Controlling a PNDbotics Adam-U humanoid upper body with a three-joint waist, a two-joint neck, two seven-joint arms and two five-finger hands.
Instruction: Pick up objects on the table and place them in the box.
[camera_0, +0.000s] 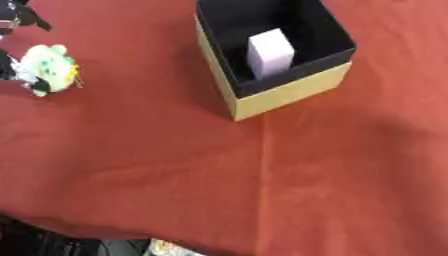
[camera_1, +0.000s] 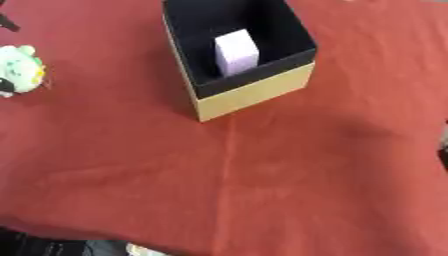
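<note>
Box (camera_0: 289, 92) sits open-topped on red surface (camera_0: 262, 190), pale block (camera_0: 269, 52) already upright inside. White-green toy (camera_0: 48, 67) lies well left of box, black left hand (camera_0: 9, 67) touching it, not yet grasping; fingers' state unclear. Right hand barely seen.

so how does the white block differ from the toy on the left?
The white block is plain, pale and box-shaped with flat faces; the toy is rounded, white-green with small yellow and dark details. The block stands upright inside the box; the toy is outside it, over the red cloth at the left edge. Black parts of the left hand touch the toy; nothing touches the block. Both are small and light-coloured.
</note>
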